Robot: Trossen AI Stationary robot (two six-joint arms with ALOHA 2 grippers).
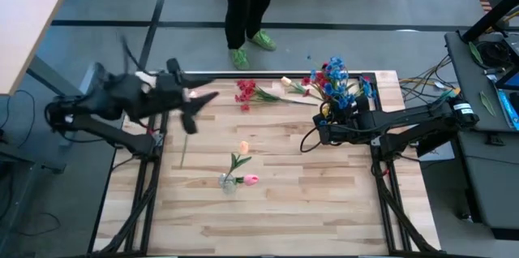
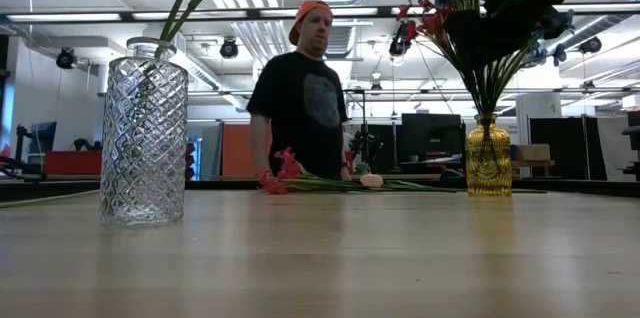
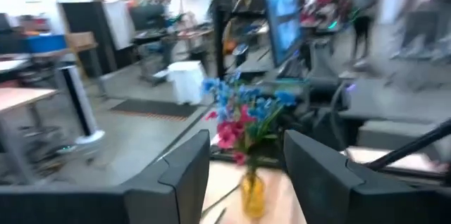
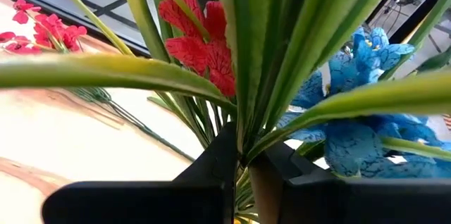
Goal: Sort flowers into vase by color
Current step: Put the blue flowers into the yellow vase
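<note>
Right gripper (image 1: 328, 112) at the yellow vase (image 2: 488, 156), by the surface's (image 1: 308, 201) far edge.
Its fingers are closed on green stems (image 4: 243, 76) among the vase's red and blue flowers (image 1: 336, 79). Left gripper (image 1: 195, 105) hangs open and empty above the surface's left far part. Loose red flowers (image 1: 246, 91) lie left of the yellow vase; the clear vase (image 1: 229, 182) holds pink and peach buds mid-surface, bare wood around it.

Red and blue flowers (image 1: 336, 79) stand bunched in a yellow vase (image 2: 488, 158) at the upper right. A clear glass vase (image 1: 229, 182) at lower centre holds pink and peach buds (image 1: 246, 165). Loose red flowers (image 1: 247, 92) lie flat at top centre.
</note>
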